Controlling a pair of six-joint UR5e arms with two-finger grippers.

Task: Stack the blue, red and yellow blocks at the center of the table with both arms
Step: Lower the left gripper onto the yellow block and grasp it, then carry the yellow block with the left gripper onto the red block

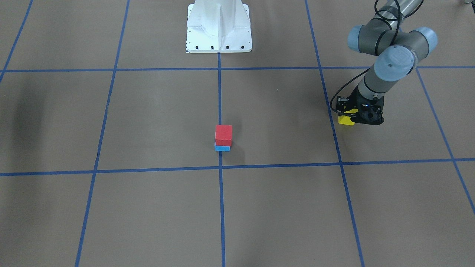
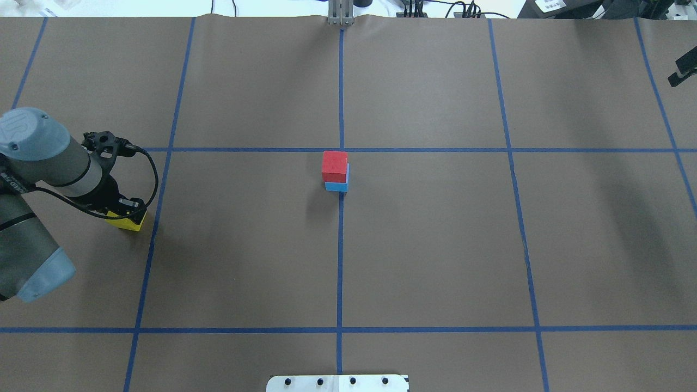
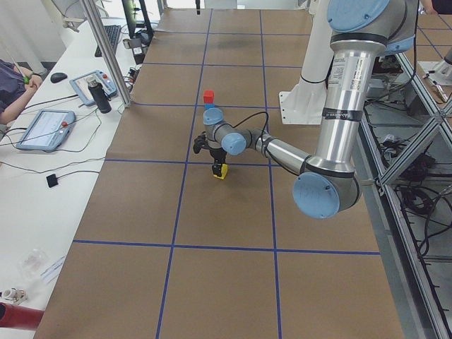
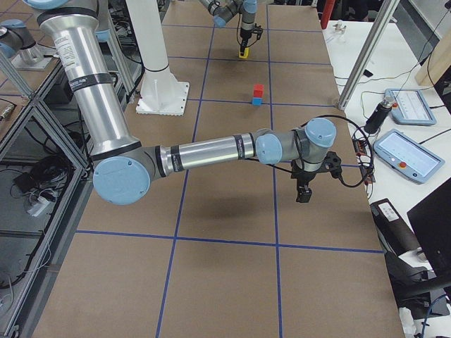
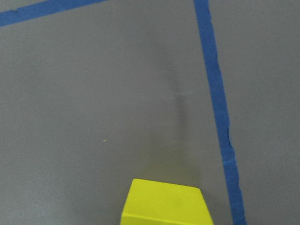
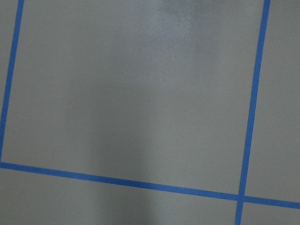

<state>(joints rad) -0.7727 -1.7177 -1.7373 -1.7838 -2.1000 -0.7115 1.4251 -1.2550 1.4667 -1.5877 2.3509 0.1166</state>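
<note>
A red block (image 2: 334, 165) sits on a light blue block (image 2: 336, 187) at the middle of the table (image 2: 435, 245), on the centre tape line; the same red block (image 1: 223, 135) and blue block (image 1: 222, 148) show in the front view. Far to my left, the yellow block (image 2: 129, 222) rests at table level beside a tape line. My left gripper (image 1: 357, 118) is straight down over it and closing on it, its fingers hidden by its own body. The left wrist view shows the yellow block's top (image 5: 165, 202). My right gripper (image 4: 304, 196) hangs above bare table to my right; I cannot tell its state.
The white pedestal base (image 1: 219, 33) stands at the table's robot-side edge. The operators' desk with tablets (image 4: 402, 105) and metal posts (image 4: 366, 56) borders the far side. A person's arm (image 3: 10, 85) rests on that desk.
</note>
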